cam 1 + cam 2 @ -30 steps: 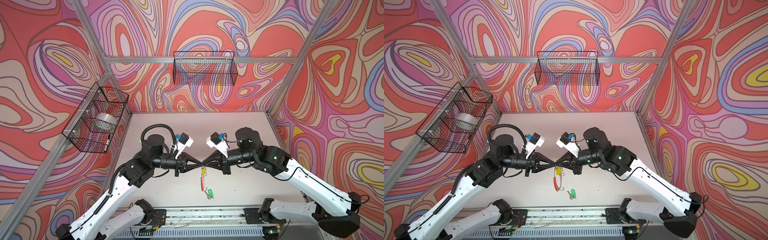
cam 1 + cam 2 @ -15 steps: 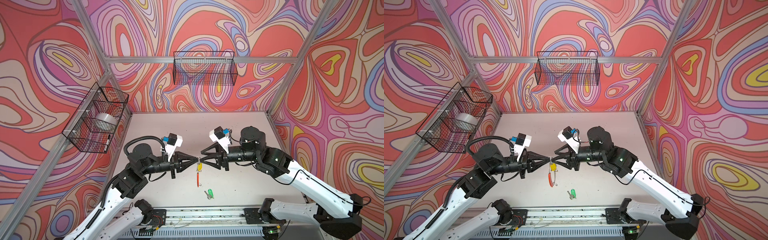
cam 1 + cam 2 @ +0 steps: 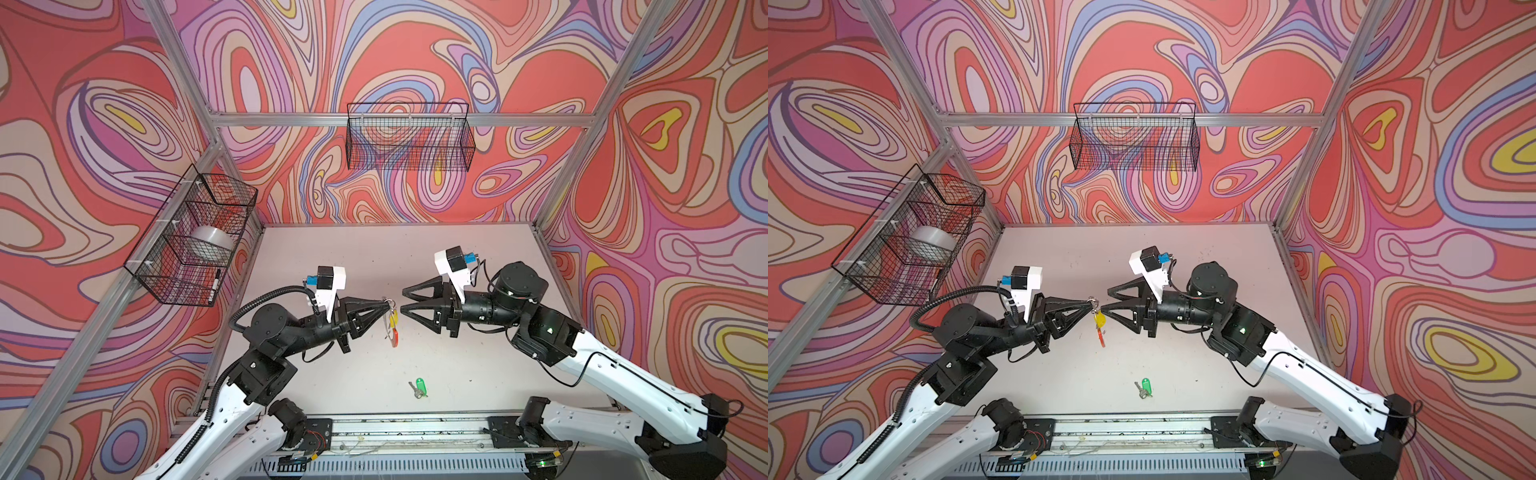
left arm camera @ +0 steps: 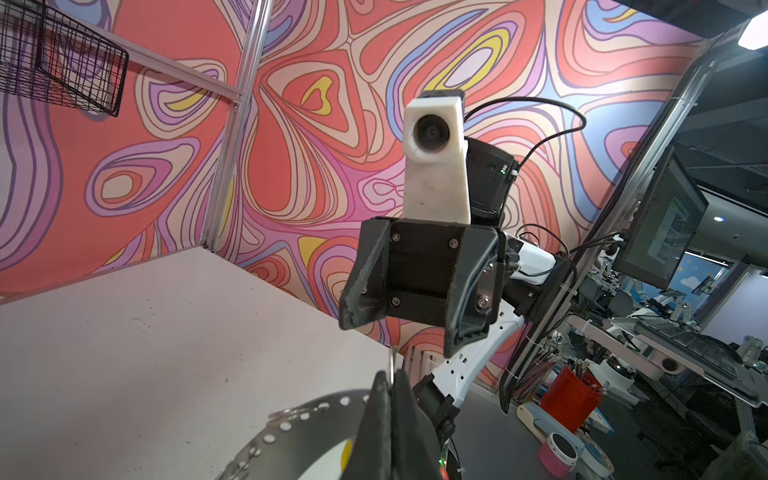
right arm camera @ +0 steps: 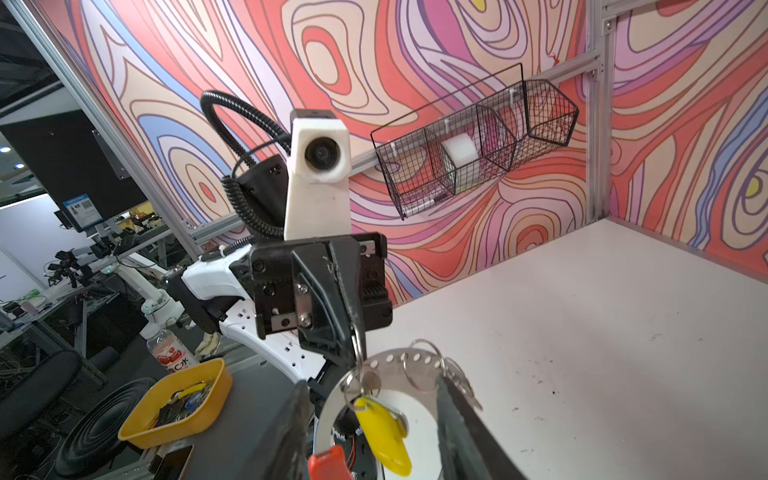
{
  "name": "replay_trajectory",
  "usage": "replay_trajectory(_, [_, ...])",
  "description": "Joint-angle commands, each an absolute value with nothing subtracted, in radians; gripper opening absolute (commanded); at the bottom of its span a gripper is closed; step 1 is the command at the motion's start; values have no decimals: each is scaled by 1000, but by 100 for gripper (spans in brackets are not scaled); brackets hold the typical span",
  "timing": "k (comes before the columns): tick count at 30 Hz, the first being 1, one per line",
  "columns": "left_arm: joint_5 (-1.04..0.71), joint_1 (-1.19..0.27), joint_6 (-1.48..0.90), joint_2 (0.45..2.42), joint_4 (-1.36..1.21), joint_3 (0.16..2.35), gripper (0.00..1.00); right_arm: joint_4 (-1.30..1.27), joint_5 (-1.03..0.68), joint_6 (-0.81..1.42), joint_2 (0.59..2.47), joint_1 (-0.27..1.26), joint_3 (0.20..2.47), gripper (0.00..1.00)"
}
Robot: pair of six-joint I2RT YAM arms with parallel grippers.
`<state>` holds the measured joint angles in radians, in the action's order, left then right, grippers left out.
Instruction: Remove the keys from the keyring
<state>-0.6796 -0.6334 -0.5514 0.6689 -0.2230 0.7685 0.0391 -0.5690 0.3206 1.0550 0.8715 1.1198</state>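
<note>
The keyring (image 3: 393, 330) (image 3: 1100, 332), a flat grey ring with a red segment (image 5: 328, 463), hangs edge-on above the table. My left gripper (image 3: 388, 306) (image 3: 1090, 302) (image 4: 391, 376) is shut on a small split ring at its top. That ring carries the yellow-tagged key (image 5: 382, 432) (image 3: 1099, 319). My right gripper (image 3: 403, 302) (image 3: 1105, 300) (image 5: 372, 380) is open just right of it, its fingers just short of the keyring (image 5: 399, 361), touching nothing I can see. The green-tagged key (image 3: 419, 387) (image 3: 1144, 388) lies loose on the table near the front.
A wire basket (image 3: 195, 237) holding a tape roll hangs on the left wall, and another basket (image 3: 409, 137) on the back wall. The arms' base rail (image 3: 415, 428) runs along the table's front edge. Several empty split rings (image 5: 419, 365) dangle from the keyring.
The right gripper has opened and let go of the keyring. Both grippers rose a little. The keyring now hangs from the left gripper alone.
</note>
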Motion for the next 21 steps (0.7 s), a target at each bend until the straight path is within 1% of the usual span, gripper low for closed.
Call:
replay_trajectory(1, [-670, -634, -580, 654, -302, 765, 0, -64, -584, 363, 1068, 878, 1112, 48])
replay_trajectory(9, [-665, -634, -563, 635, -270, 766, 0, -34, -506, 357, 1046, 893, 1112, 47])
replay_trajectory(14, [-702, -634, -539, 634, -271, 766, 0, 5, -519, 333, 1040, 894, 1118, 46])
replay_trajectory(21, [-644, -634, -434, 650, 33, 911, 0, 83, -416, 314, 1009, 896, 1104, 44])
